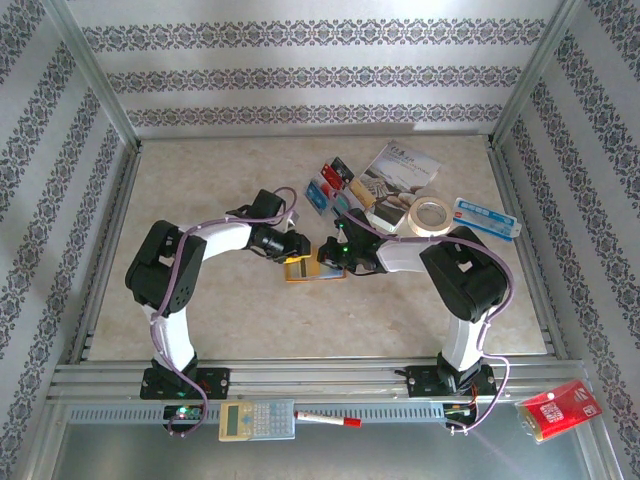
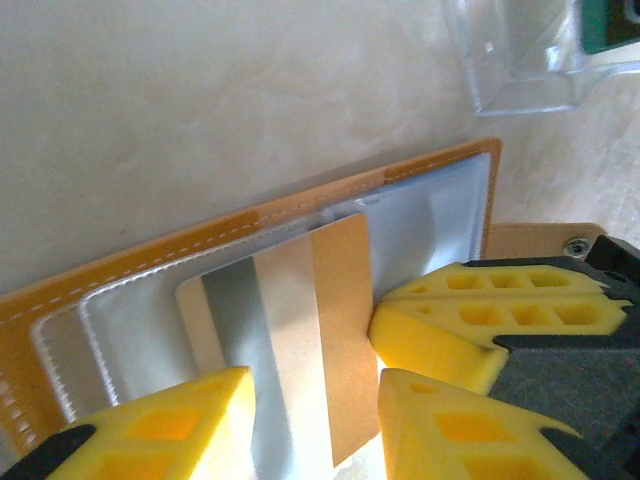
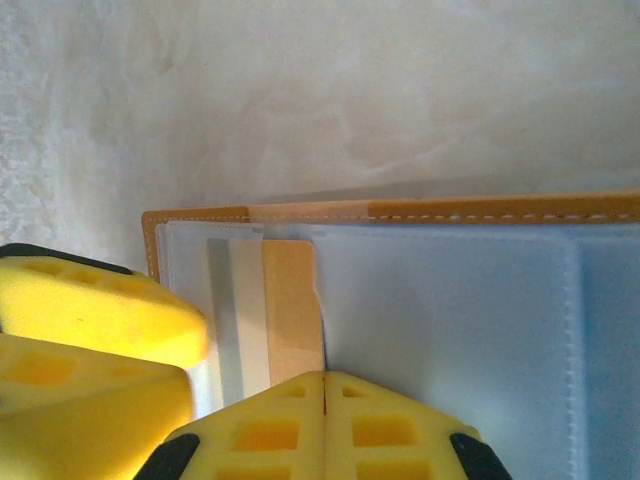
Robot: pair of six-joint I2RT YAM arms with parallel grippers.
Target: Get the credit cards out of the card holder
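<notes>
The orange card holder [image 1: 312, 269] lies open in mid-table between both arms. Its stitched edge [image 2: 150, 262] and clear sleeves fill the left wrist view. A tan credit card [image 2: 300, 330] with a grey and a white stripe sticks partway out of one sleeve. My left gripper [image 2: 315, 405] is open, its yellow fingers straddling that card's near end. My right gripper [image 3: 323, 385] is shut, its tips resting on the sleeve beside the card [image 3: 290, 300]. Several other credit cards [image 1: 330, 182] lie loose at the back of the table.
Behind the right arm lie a printed brochure [image 1: 400, 168], a tape roll [image 1: 432, 213] and a white-and-blue box [image 1: 487, 217]. On the near rail are a calculator [image 1: 257, 420], a red marker [image 1: 328, 420] and a red packet [image 1: 560, 408].
</notes>
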